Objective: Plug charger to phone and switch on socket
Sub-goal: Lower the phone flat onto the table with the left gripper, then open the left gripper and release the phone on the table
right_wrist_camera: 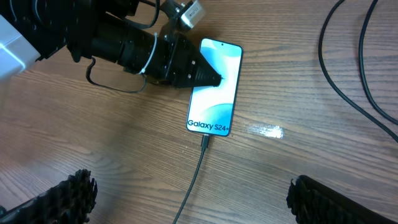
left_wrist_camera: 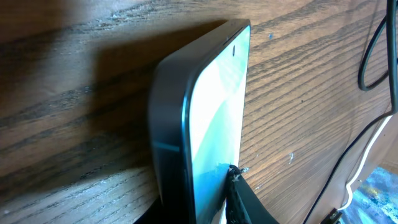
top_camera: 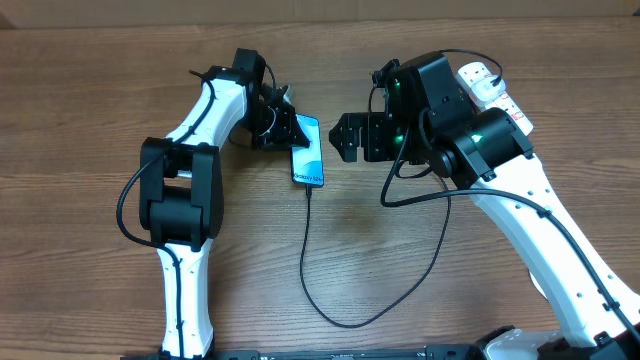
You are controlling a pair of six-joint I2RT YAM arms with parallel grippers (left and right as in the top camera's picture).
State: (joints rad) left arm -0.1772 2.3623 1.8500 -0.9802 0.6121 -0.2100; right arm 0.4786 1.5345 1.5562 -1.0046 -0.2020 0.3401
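The phone (top_camera: 309, 152) lies at the table's middle, its blue screen (right_wrist_camera: 214, 87) reading "Galaxy S24+". The charger (top_camera: 305, 260), a thin black cable, has its tip (right_wrist_camera: 205, 142) at the phone's bottom end and loops toward the right arm. My left gripper (top_camera: 285, 128) comes in from the left and is shut on the phone's upper left edge. In the left wrist view the phone (left_wrist_camera: 217, 106) sits edge-on between the jaws, and one finger (left_wrist_camera: 242, 199) touches the screen. My right gripper (top_camera: 340, 138) hangs wide open just right of the phone, empty. The socket (top_camera: 488, 88) is mostly hidden behind the right arm.
The right arm's own black cables (right_wrist_camera: 348, 74) trail over the wood to the right of the phone. A small shiny smear (right_wrist_camera: 266, 130) marks the table beside the phone. The charger's loop (top_camera: 340, 322) reaches close to the front edge.
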